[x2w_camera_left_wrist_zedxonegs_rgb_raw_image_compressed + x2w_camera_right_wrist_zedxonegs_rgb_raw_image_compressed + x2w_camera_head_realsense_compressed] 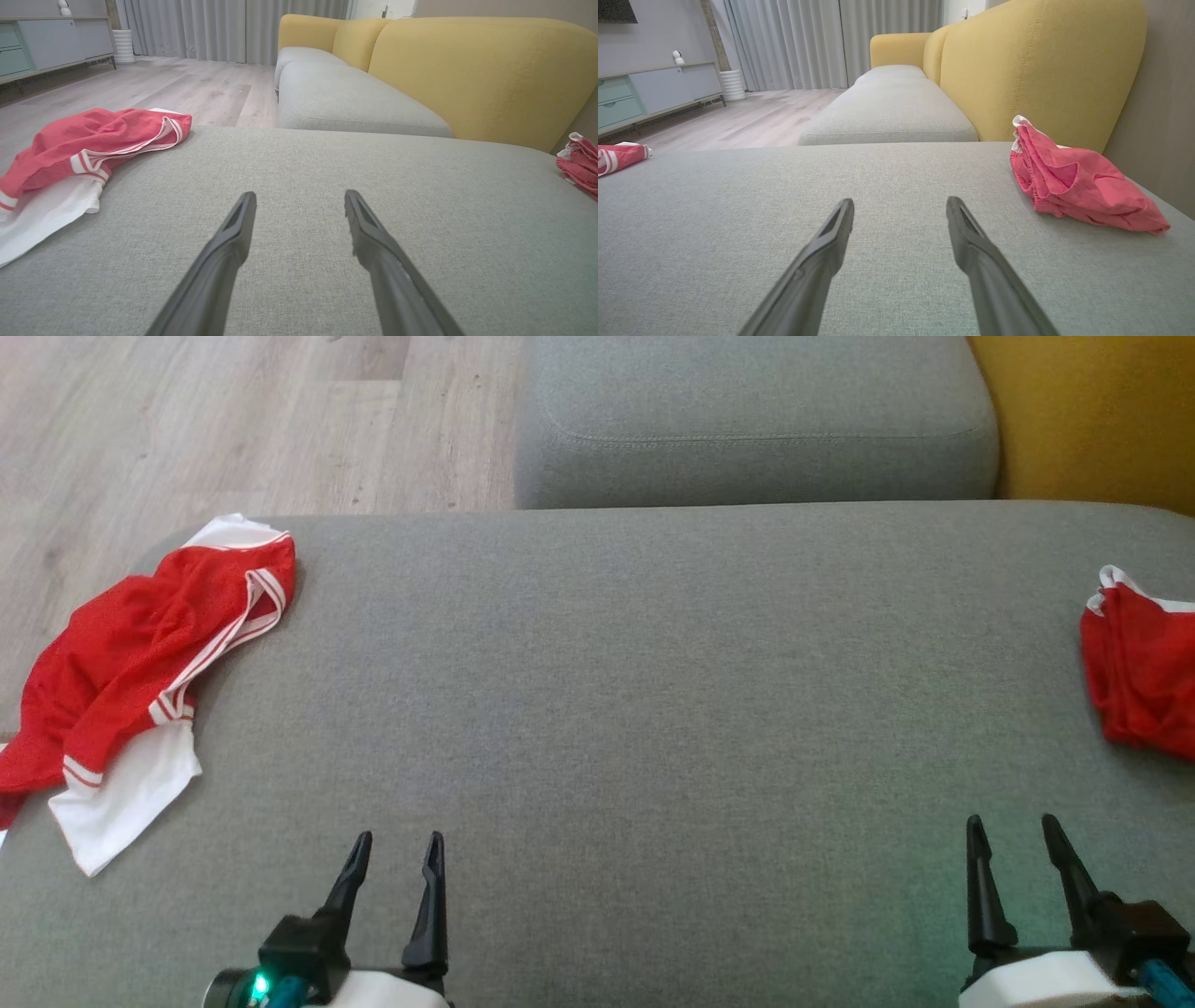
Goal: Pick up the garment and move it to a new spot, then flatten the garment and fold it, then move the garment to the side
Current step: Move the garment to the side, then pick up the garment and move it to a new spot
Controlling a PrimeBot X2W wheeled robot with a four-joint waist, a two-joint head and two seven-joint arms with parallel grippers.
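garment (140,653): red-white, crumpled, left edge of seat cushion (653,709)
left tool (399,847): I see it spread wide, empty
right tool (1012,826): spread wide, empty
nearby: red cloth (1139,663) far right
wrist views: add yellow backrest (1041,70), sideboard (51,42)

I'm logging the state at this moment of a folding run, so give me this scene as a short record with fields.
surface: grey cushion
left side: red and white garment, crumpled at the cushion's left edge
right side: red garment, bunched at the cushion's right edge, beside the yellow backrest
left gripper: open, holding nothing, over the near part of the cushion
right gripper: open, holding nothing
beyond: second grey cushion, wood floor
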